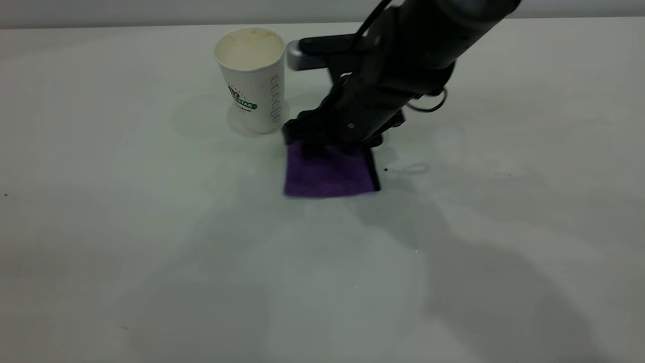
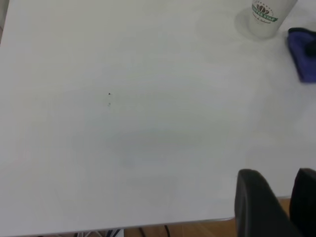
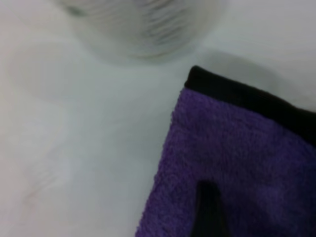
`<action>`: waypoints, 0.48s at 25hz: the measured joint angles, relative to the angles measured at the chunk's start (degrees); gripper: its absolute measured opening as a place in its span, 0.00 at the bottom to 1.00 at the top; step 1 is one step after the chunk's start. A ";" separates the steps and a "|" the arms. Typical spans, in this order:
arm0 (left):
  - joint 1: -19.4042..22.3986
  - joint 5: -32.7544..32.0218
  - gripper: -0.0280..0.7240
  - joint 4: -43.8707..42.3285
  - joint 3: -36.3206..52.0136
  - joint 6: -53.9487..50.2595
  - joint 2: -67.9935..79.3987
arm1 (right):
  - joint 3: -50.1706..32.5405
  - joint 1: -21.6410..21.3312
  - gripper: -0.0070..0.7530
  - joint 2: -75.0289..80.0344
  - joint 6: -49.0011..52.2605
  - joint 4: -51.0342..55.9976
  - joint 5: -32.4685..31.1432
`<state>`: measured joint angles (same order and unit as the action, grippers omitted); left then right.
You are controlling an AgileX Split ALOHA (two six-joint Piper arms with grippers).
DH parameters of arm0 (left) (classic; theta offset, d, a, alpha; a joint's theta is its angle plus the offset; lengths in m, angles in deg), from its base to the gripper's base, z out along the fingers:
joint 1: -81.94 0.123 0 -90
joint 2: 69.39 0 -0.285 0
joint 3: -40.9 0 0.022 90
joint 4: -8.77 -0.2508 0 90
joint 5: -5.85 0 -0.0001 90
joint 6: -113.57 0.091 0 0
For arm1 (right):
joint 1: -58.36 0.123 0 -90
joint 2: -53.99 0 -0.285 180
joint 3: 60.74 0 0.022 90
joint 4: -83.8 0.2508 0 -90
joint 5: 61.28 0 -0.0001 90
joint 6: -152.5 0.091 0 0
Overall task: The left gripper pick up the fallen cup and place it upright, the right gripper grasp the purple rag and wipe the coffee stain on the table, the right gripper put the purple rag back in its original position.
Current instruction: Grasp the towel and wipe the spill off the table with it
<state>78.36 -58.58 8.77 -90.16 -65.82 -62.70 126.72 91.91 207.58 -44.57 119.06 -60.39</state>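
The white paper cup stands upright on the table, mouth up, with its green band logo facing me. Just to its right the purple rag lies flat on the table, and my right gripper is closed on the rag. In the right wrist view one dark finger sits on the purple rag with the cup's base close by. No clear coffee stain shows on the table in any view. My left gripper hangs partly closed over the table's near edge, far from the cup.
A tiny black speck lies just right of the rag. The right arm slants down from the upper right, its cable looping beside it. Bare white tabletop stretches to the left and front. In the left wrist view the table edge borders a wooden floor.
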 joint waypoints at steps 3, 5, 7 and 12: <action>0.00 0.00 0.35 0.00 0.00 0.00 0.00 | 0.06 -3.69 0.78 -0.29 -1.63 0.00 -2.72; 0.00 0.00 0.35 0.00 0.00 0.00 0.00 | 0.08 -6.65 0.78 -0.39 -2.94 0.06 -4.54; 0.00 0.00 0.35 0.00 0.00 0.00 0.00 | 0.19 -10.28 0.78 -0.67 -3.92 -0.01 -6.94; 0.00 0.00 0.35 0.00 0.00 0.00 0.00 | 0.55 -19.65 0.78 -1.09 -4.35 -4.35 -12.83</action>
<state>78.36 -58.58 8.77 -90.16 -65.82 -62.70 127.27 72.26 206.48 -48.91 114.71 -73.22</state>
